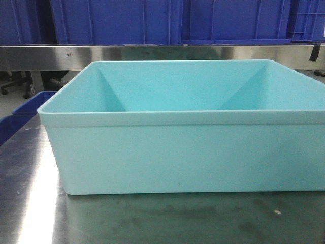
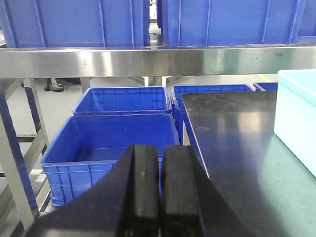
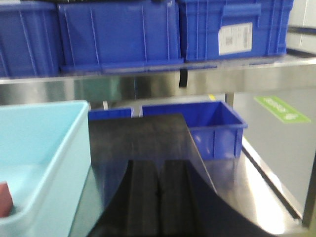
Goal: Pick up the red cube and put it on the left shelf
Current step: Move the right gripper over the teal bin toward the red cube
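Note:
The red cube (image 3: 4,198) shows only as a corner at the left edge of the right wrist view, lying inside the light teal bin (image 3: 44,148). In the front view the bin (image 1: 183,152) hides its own floor, so the cube is hidden there. The left shelf's brushed-steel front lip (image 1: 152,53) runs behind the bin; it also shows in the left wrist view (image 2: 148,61) and the right wrist view (image 3: 138,86). My left gripper (image 2: 160,150) is shut and empty, left of the table. My right gripper (image 3: 158,165) is shut and empty, right of the bin.
Large blue crates (image 1: 117,20) fill the shelf. Open blue crates (image 2: 113,143) stand on the floor below it, left of the steel tabletop (image 2: 237,148). Another blue crate (image 3: 217,123) sits beyond the table's far right. A rack post (image 2: 15,163) stands at the left.

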{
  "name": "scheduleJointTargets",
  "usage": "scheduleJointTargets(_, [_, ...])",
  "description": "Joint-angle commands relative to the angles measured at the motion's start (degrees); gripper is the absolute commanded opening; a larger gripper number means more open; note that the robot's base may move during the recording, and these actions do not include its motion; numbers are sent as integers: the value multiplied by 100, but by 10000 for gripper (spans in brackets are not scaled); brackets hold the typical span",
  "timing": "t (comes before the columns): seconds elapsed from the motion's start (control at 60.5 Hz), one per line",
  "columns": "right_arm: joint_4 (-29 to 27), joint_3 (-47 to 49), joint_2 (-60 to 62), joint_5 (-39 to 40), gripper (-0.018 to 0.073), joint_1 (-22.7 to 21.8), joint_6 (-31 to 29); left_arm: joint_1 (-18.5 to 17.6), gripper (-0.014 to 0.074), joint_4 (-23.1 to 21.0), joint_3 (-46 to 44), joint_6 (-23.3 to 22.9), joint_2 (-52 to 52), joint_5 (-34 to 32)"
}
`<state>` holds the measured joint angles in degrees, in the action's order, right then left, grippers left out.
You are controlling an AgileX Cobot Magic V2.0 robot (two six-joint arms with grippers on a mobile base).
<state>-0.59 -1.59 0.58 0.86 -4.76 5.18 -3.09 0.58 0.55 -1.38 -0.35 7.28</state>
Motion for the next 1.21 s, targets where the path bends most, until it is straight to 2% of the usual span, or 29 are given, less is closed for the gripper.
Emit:
scheduleJointTargets(0.0, [6,226,125,890,65,2,-40,-25,101,-22,132,-5,-85,-503])
scheduleJointTargets(0.05, [6,409,106,768,65,2,-40,-25,101,-22,132,-5,-85,-503])
scheduleJointTargets(0.182, [6,1483,-245,-352,65,2,-40,-25,101,-22,132,-5,-85,-503])
scheduleJointTargets(0.43, [1,3778,-1798,-2633,65,128,-50,-25,101,-22,132,-5,-85,-503])
scheduleJointTargets(0.529, [-37,4508,-2401,-3076,65,591,-50,-25,101,-22,132,-5,-85,-503])
scheduleJointTargets(0.76, [-157,6047,-3958,-4093,83,1979,-62,-25,101,-22,132,-5,-85,-503])
scheduleJointTargets(1.024, [-158,7317,-5896,-4730,362,3394,-62,-25,101,-22,132,-5,-85,-503])
scheduleJointTargets(1.19, [-158,7781,-7062,-4957,440,3835,-62,-25,101,-22,132,-5,-85,-503])
